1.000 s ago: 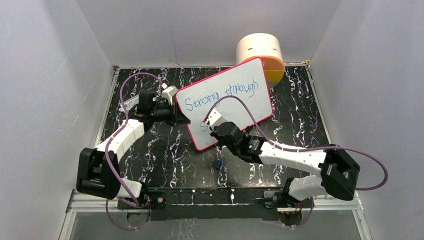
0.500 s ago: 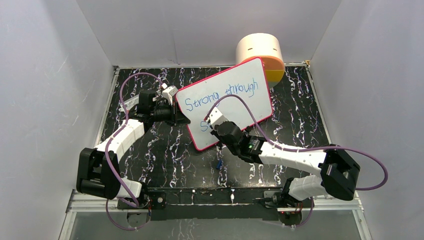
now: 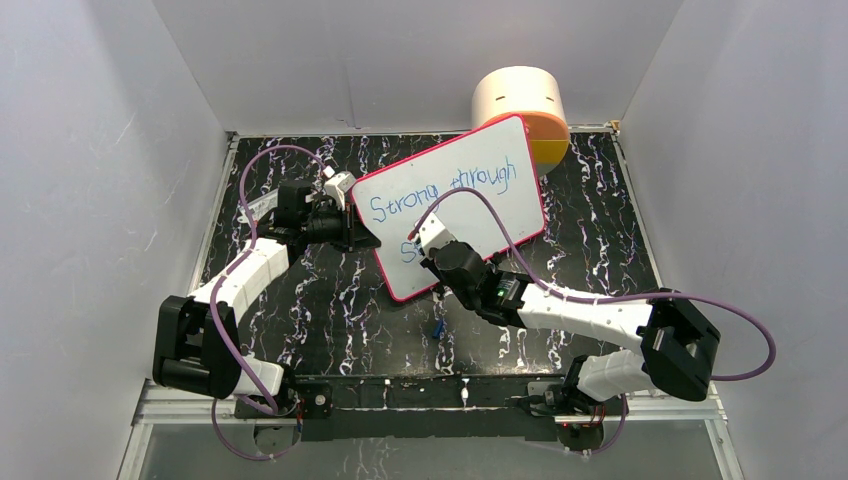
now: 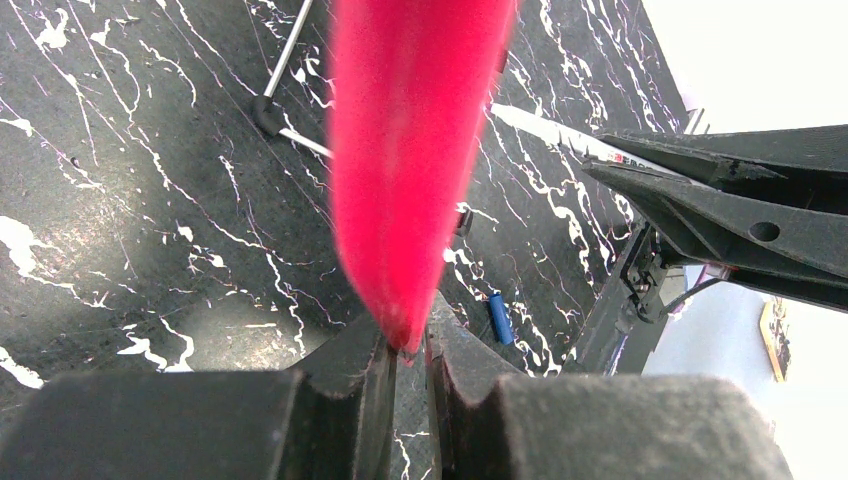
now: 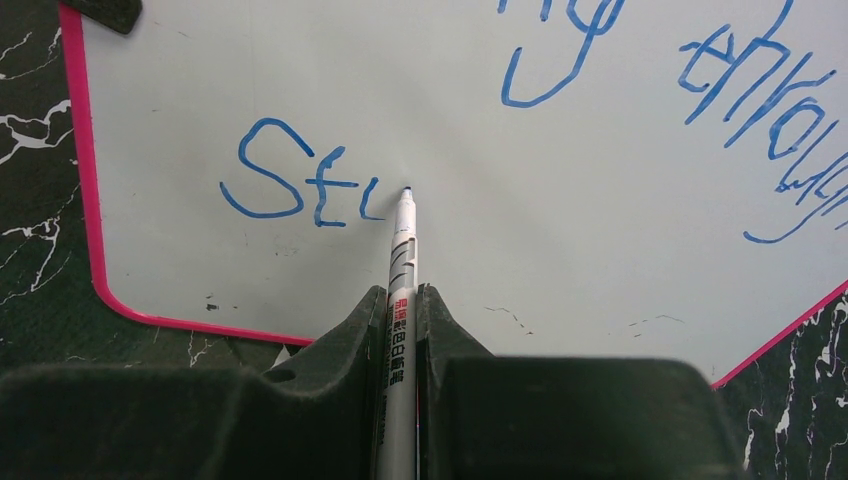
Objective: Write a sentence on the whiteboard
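Note:
The whiteboard (image 3: 470,200), white with a pink-red frame, stands tilted on the table. Blue lettering (image 3: 442,190) reads "Strong through" on its top line. The second line (image 5: 290,185) reads "St" plus part of another letter. My left gripper (image 3: 352,232) is shut on the board's left edge; the pink frame (image 4: 405,150) sits between its jaws. My right gripper (image 3: 432,250) is shut on a silver marker (image 5: 400,300). The marker's blue tip (image 5: 406,190) touches the board just right of the last stroke.
A cream and orange cylindrical container (image 3: 522,112) stands behind the board at the back. A blue marker cap (image 3: 439,327) lies on the black marbled table; it also shows in the left wrist view (image 4: 499,318). A small white packet (image 3: 338,184) lies by the left gripper.
The right gripper has shifted very slightly with the marker against the board. The left arm and the board have not moved.

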`<state>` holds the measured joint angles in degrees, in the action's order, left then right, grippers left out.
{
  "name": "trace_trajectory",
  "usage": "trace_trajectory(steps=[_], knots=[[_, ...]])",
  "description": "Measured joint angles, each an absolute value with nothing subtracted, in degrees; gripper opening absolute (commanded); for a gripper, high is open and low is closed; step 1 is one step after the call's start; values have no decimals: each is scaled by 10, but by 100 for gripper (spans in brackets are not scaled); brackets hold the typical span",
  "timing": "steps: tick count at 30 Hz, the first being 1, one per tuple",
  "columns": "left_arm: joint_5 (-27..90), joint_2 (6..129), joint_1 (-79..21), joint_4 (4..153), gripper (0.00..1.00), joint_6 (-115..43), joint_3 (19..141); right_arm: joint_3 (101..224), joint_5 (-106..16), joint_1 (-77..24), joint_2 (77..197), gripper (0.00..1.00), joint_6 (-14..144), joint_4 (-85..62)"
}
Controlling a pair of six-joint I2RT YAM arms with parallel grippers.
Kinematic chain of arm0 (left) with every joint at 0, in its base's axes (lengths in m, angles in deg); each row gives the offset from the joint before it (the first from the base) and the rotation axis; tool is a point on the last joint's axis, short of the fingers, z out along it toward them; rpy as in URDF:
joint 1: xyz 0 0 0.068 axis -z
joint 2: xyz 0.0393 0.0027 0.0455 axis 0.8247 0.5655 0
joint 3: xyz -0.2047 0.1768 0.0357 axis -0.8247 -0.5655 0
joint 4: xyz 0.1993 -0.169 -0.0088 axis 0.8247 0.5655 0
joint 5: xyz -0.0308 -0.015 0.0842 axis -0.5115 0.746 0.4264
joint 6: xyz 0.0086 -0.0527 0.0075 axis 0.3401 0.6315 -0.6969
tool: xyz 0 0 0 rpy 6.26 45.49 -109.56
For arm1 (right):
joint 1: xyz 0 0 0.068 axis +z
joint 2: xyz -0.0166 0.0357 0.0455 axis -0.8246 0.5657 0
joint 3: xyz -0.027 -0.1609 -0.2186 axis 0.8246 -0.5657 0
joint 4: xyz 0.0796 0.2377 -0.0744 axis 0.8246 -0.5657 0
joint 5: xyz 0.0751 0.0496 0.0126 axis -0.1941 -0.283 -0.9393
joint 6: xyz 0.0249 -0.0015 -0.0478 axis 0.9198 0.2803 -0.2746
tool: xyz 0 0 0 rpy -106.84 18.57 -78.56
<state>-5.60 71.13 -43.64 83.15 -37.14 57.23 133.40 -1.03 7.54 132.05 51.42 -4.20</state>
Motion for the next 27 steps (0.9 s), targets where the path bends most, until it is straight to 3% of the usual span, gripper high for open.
trace_trajectory(steps=[27], knots=[[-53, 711, -434, 832, 0, -371, 572, 1328, -14, 77, 1325, 0, 526, -82]])
